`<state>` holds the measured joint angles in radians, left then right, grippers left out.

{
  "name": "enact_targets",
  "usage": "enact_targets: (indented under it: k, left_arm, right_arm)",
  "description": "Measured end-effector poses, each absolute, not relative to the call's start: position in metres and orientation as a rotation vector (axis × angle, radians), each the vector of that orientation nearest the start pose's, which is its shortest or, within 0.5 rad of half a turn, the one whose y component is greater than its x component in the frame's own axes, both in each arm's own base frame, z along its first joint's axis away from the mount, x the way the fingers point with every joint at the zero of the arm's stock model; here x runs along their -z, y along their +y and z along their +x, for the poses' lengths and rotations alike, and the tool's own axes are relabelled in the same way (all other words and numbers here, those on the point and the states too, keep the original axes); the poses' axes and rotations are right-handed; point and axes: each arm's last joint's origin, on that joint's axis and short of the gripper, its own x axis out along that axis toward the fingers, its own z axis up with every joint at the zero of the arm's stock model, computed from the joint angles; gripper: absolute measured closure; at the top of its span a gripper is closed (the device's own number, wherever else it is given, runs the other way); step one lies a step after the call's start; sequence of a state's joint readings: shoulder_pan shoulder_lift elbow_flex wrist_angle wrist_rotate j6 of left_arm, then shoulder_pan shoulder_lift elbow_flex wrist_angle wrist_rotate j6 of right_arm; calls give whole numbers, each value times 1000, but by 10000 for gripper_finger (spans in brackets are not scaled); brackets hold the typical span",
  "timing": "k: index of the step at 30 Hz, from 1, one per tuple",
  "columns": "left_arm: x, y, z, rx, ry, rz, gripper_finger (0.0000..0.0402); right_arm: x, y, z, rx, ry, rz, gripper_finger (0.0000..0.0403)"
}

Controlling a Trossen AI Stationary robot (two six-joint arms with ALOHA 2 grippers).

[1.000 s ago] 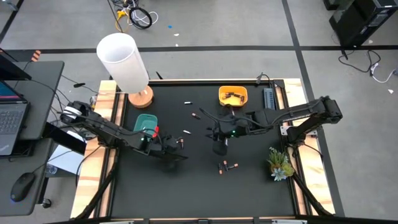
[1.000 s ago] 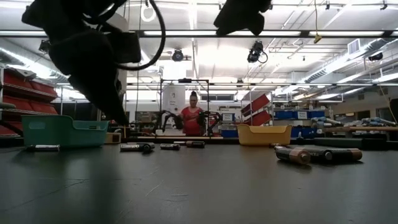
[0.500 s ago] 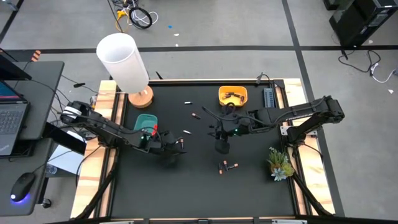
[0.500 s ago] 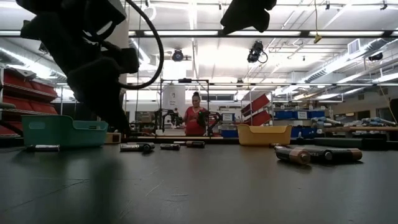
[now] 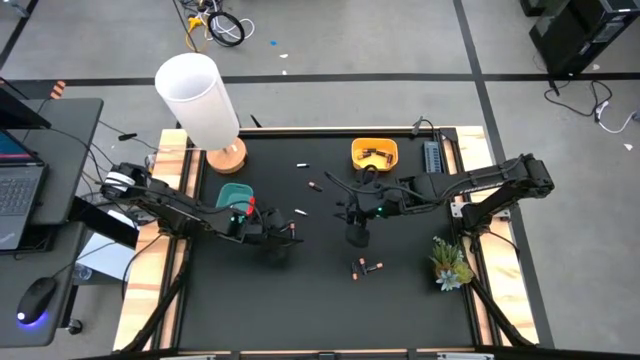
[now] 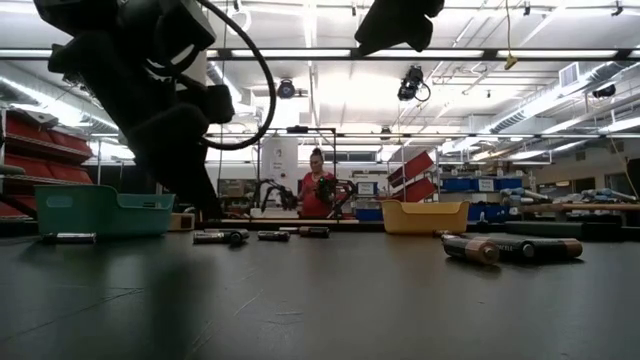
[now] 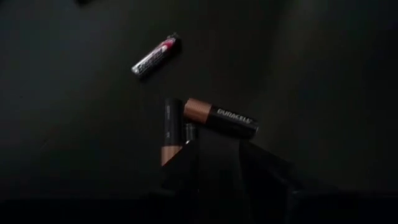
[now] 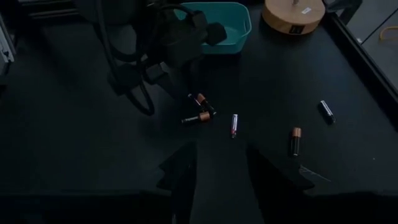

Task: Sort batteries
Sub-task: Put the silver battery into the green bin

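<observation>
The left tool (image 5: 283,231) has slid toward two copper-topped batteries (image 7: 211,122) lying crossed on the matte black table (image 5: 400,290), fingers parted around them, nothing gripped. The right tool (image 5: 355,236) hovers mid-table, open and empty.

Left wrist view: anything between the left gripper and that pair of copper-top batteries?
Yes, another battery. The left gripper sits right at the two copper-top batteries, with another battery right against them, partly hidden by the gripper finger. A fourth, silver-and-pink battery lies apart, farther off, not in the path. The right gripper hangs elsewhere.
</observation>
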<state>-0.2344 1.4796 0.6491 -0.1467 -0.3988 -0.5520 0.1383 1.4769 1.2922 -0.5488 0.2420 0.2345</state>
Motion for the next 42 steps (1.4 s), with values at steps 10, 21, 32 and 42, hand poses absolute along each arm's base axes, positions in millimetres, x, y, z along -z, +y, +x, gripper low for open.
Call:
enact_targets:
  k: [10,21,32,42]
  left_arm:
    - [-170,-54,271,-382,755,-303,276]
    - [-220,-59,293,-406,728,-430,279]
    - [-225,-65,289,-375,799,-485,328]
    - [-216,-68,290,-270,734,-416,393]
  right_arm:
    - [-329,25,325,124,580,23,253]
    - [-359,-12,329,194,470,25,260]
    - [-369,4,327,256,446,167,344]
    - [-303,28,304,262,683,249,382]
